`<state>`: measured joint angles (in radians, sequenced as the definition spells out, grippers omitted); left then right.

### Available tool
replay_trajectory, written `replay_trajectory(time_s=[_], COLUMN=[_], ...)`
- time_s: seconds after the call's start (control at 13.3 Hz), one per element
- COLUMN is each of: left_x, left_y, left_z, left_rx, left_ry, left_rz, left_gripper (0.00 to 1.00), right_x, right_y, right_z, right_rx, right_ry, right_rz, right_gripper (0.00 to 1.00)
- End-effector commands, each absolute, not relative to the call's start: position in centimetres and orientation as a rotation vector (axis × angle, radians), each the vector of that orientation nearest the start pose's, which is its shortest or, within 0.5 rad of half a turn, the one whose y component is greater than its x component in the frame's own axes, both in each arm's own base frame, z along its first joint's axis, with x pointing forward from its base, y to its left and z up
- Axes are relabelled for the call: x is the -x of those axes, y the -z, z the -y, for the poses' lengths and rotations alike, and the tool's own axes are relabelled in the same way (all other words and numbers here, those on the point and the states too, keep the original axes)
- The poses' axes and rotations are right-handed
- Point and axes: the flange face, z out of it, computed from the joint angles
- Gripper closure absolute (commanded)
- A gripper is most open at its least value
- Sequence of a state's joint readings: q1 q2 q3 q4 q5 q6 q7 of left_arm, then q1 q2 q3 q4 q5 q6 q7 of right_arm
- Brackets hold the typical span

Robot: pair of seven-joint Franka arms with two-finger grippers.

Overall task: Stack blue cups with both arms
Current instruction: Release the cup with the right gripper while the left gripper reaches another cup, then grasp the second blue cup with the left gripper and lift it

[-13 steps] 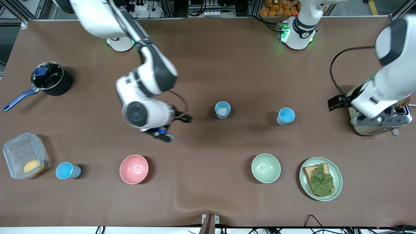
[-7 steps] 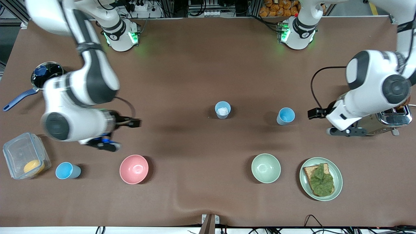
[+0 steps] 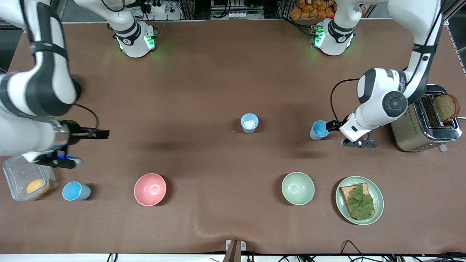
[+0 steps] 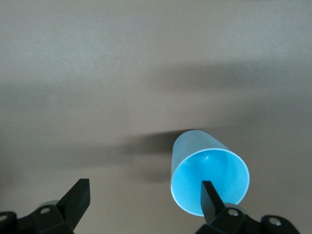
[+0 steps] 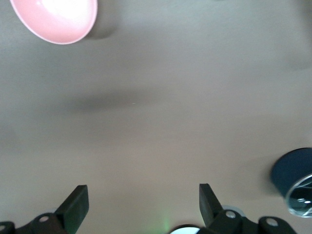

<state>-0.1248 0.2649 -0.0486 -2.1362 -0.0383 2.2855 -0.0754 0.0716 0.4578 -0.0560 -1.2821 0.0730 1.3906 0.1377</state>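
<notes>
Reaching for the sky-blue tapered plastic cup (image 3: pixel 320 130) mid-worktop.
Left end effector (image 4: pixel 144 197) spread beside it; right end effector (image 5: pixel 143 202) spread above bare worktop. Light, smooth, likely tippable: pinch its rim wall.

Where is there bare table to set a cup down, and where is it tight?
Bare cloth lies between the pink bowl and the pale green bowl, and between the whitish-inside cup and the arm bases. It is tight where the open left gripper meets the sky-blue cup by the toaster.
</notes>
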Motion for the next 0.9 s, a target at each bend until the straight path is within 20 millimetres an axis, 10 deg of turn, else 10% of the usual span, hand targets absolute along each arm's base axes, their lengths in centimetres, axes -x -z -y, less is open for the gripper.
replay_trajectory(time_s=[0.0,0.45,0.68,0.83], left_x=[-53.9,-53.3,-53.2,-53.1], left_y=[-25.5,-23.6,-23.1,-23.0], left_z=[10.8,11.0,11.0,11.1], left_rx=[3.191,3.189,3.187,3.184], left_ry=[-0.161,-0.155,-0.167,-0.171], left_rz=[-0.085,-0.090,-0.094,-0.117], left_gripper=[0.00,0.03,0.86,1.00], right_x=[-61.9,-55.5,-54.3,-54.6], right_y=[-49.3,-57.8,-59.5,-60.9], right_z=[0.3,5.7,5.4,5.1], right_rx=[3.089,3.115,3.154,3.147], right_ry=[-0.446,-0.211,-0.249,-0.192], right_rz=[-0.169,-0.249,-0.242,-0.251], right_gripper=[0.00,0.00,0.00,0.00])
